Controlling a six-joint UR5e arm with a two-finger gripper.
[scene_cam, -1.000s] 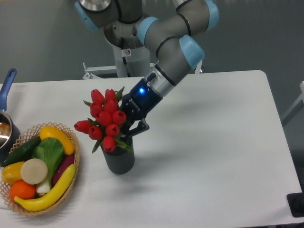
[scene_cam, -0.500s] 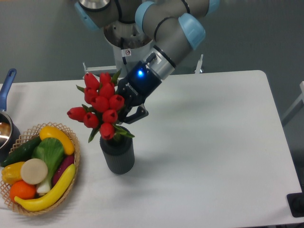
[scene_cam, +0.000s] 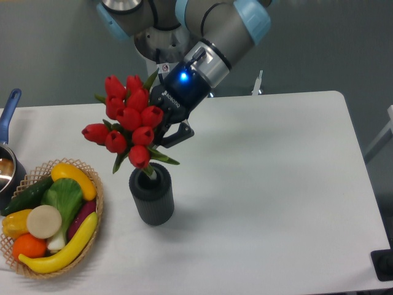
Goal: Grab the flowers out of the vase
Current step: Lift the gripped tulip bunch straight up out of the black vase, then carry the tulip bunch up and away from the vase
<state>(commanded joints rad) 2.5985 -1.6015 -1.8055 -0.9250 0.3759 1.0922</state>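
Observation:
The flowers [scene_cam: 126,120], a bunch of red tulip buds with green leaves, hang tilted above the vase. Their stem ends still reach into the round mouth of the vase. The vase [scene_cam: 151,194] is dark grey, ribbed and upright on the white table. My gripper [scene_cam: 164,136] is shut on the flowers' stems just behind the buds, reaching in from the upper right. One dark finger [scene_cam: 178,133] shows to the right of the bunch; the other is hidden by the buds.
A wicker basket [scene_cam: 92,233] of colourful fruit and vegetables sits at the front left, close to the vase. A blue-handled pot [scene_cam: 8,157] stands at the left edge. The arm's base [scene_cam: 161,55] is behind the table.
The gripper has risen and moved slightly back with the flowers. The bunch has come partly out of the vase, whose dark mouth now shows below it. The vase has stayed in place.

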